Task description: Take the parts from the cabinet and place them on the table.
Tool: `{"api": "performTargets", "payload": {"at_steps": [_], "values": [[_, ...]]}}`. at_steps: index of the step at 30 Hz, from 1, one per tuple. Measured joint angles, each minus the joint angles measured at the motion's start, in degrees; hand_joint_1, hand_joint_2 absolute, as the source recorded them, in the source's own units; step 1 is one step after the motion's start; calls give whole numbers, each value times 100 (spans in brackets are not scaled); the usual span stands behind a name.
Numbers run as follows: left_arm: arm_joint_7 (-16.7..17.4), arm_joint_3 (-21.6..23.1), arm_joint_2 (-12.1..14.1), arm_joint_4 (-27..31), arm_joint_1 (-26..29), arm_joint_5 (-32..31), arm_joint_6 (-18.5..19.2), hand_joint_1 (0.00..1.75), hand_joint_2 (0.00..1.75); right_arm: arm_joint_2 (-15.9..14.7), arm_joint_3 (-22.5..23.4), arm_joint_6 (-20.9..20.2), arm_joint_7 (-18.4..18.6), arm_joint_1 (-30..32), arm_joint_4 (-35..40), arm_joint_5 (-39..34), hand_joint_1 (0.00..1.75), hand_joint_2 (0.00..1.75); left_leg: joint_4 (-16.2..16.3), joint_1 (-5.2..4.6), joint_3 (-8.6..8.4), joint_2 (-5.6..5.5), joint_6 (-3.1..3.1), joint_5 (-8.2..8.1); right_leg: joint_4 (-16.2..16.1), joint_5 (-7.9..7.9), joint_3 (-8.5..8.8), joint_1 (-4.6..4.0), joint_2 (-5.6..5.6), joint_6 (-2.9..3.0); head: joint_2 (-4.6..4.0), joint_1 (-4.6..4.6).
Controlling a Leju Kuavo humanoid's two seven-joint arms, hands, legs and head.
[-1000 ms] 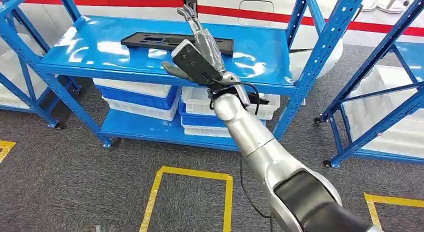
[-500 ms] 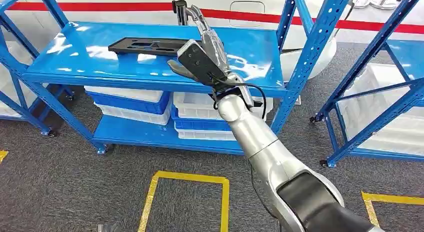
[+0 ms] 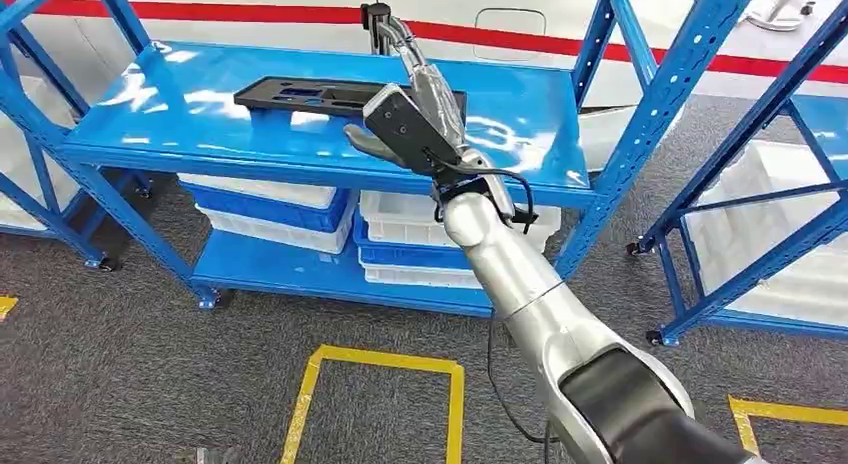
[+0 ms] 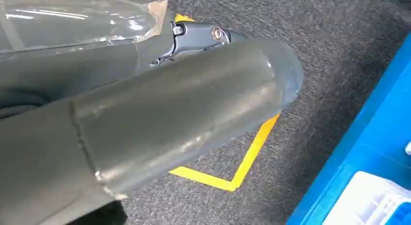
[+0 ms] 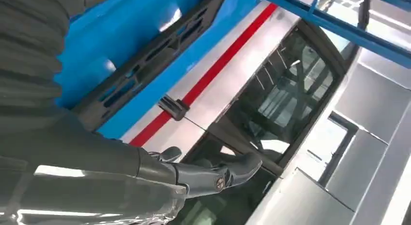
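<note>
Yellow floor tape (image 3: 455, 399) lies nearest on the grey carpet, with white bins (image 3: 405, 219) on the blue cabinet's (image 3: 150, 149) lower shelf beyond it. Above the top shelf the right hand (image 3: 415, 109) reaches out empty, fingers extended and apart, over the near end of the black part (image 3: 320, 92) lying flat there. How the left hand (image 4: 145, 113) is set I cannot tell.

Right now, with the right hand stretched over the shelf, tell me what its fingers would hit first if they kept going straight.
Probably nothing on the shelf: the right hand hangs above the black part, fingers pointing past it toward the white wall with a red stripe. Depth is unclear.
</note>
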State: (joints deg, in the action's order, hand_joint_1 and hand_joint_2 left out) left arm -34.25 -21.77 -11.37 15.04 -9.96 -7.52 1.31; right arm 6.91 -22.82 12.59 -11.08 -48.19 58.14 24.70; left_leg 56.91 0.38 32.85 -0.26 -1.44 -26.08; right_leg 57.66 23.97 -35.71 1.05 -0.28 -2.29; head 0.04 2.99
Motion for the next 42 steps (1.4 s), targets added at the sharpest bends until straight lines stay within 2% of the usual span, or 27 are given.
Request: {"api": "performTargets", "payload": {"at_steps": [4,6,9,10,11,12,14,15,17,18,21,22,24,25,26,27,28,29,30,31,32,34,36,38,40,41,42], "values": [[5,9,-2,0,-3,0,24,0,0,-24,-2,2,20,-10,2,-2,0,175,5,34,-1,11,90,-56,-39,10,12,-5,47,154,0,0],[2,15,-2,0,-14,-7,52,0,0,-20,-2,7,13,-22,24,-8,0,175,326,59,138,11,151,-248,-57,47,95,46,58,239,0,-24],[7,13,0,0,-5,31,77,0,0,-22,-4,9,11,1,18,-13,0,175,1685,81,910,12,214,-718,-56,113,154,19,61,325,0,-24],[7,13,0,0,2,35,85,0,0,-22,-7,13,11,14,7,-24,0,175,1872,81,1077,12,211,-699,-56,133,175,10,66,331,0,-24],[7,13,0,0,5,39,94,0,0,-24,-7,22,11,22,-6,-35,0,175,1754,80,1092,11,191,-525,-56,164,213,2,78,325,0,-26],[7,13,2,0,4,46,96,0,0,-24,-7,22,7,21,-15,-39,0,175,1403,79,966,11,161,-262,-56,193,261,-5,92,317,0,-24],[7,11,20,0,-1,48,101,0,0,-22,-7,26,2,8,-17,-41,0,175,297,57,463,8,46,344,-65,265,374,-22,107,294,0,-24],[7,11,37,0,-11,48,103,0,0,-24,-7,26,2,-3,-22,-41,0,175,143,23,351,12,-10,241,-76,288,392,-27,108,272,0,-11],[11,11,26,0,-20,48,107,0,0,-29,-7,33,-2,-22,-24,-44,0,175,58,-35,291,19,-47,198,-104,309,373,-37,110,207,0,-20],[11,11,22,0,-16,48,107,0,0,-31,-7,35,-2,-5,-26,-44,0,175,9,-43,281,17,-81,186,-12,258,410,-76,106,143,0,-22],[5,11,11,0,-11,59,109,0,0,-39,-7,50,-4,-28,-24,-41,0,175,-122,-5,53,7,-156,209,217,406,313,-91,91,124,-2,-7],[5,11,13,0,-24,59,109,0,0,-48,-4,50,-4,-50,-26,-44,0,175,-120,-4,37,8,-173,196,577,497,117,-80,91,144,-2,-9],[7,11,4,0,-23,59,109,0,0,-61,-7,50,-4,-16,-33,-44,0,175,-118,-9,15,6,-196,148,1467,783,-485,-62,90,132,-2,-7],[7,11,4,0,-17,59,109,0,0,-68,-7,50,-4,11,-39,-44,0,175,-115,-9,0,-2,-195,121,1694,823,-682,-65,91,128,-2,-2],[7,11,4,0,-4,59,109,0,0,-92,-4,52,-4,30,-52,-52,0,175,-112,-9,-37,-17,-182,89,1601,716,-741,-59,89,65,-2,-2],[7,11,4,0,3,72,107,0,0,-98,-4,55,-7,31,-61,-68,0,175,-108,-9,-83,-27,-166,50,1255,502,-635,-45,86,-17,-2,-2],[5,11,4,0,3,92,109,0,0,-101,-4,57,-15,26,-61,-81,0,175,-98,-6,-147,-29,-144,1,688,188,-413,-32,76,-111,-2,-2],[4,11,-2,0,1,98,107,0,0,-101,-4,63,-15,22,-63,-100,0,175,-84,-1,-214,-28,-117,-62,89,-130,-164,-15,52,-132,-2,0],[5,9,0,-2,2,105,107,0,0,-120,-2,76,-15,33,-76,-124,0,175,-82,-7,-242,-23,-83,-113,-70,-187,-107,-28,24,-51,-2,-15],[-2,9,2,0,-10,116,103,0,0,-131,-2,100,-22,19,-96,-157,0,175,-75,-15,-247,-26,-50,-135,-125,3,-134,-76,9,80,-2,-5],[-2,9,2,0,-12,118,90,0,0,-129,-4,109,-35,22,-100,-181,0,175,-84,-20,-217,-16,-4,-169,-100,-69,-38,-109,11,145,-2,0],[-2,9,-2,0,4,133,79,0,0,-168,7,131,-85,31,-122,-251,0,175,-18,-19,-276,-1,33,-191,-107,-79,-26,-66,28,244,-2,-11],[-6,11,4,4,-10,131,72,0,0,-179,7,149,-118,14,-122,-253,0,175,219,18,-173,8,90,-302,-119,-33,99,-23,38,317,-2,0],[-2,15,4,2,-32,125,72,0,0,-175,4,166,-125,31,-122,-249,0,175,1018,38,289,10,153,-556,-119,24,166,-30,43,390,-2,-15],[9,18,4,0,-19,120,74,0,0,-182,4,177,-112,115,-122,-242,0,175,1734,42,826,11,191,-830,-118,101,232,-37,51,393,-2,-18],[15,20,4,0,-14,120,74,0,0,-184,4,186,-109,160,-122,-236,0,175,1779,41,967,11,186,-776,-117,145,285,-42,63,387,-2,-18],[16,20,4,0,-11,122,74,0,0,-184,4,195,-96,189,-120,-232,0,175,1545,41,955,12,165,-556,-117,193,348,-47,74,380,-2,-15]]}}
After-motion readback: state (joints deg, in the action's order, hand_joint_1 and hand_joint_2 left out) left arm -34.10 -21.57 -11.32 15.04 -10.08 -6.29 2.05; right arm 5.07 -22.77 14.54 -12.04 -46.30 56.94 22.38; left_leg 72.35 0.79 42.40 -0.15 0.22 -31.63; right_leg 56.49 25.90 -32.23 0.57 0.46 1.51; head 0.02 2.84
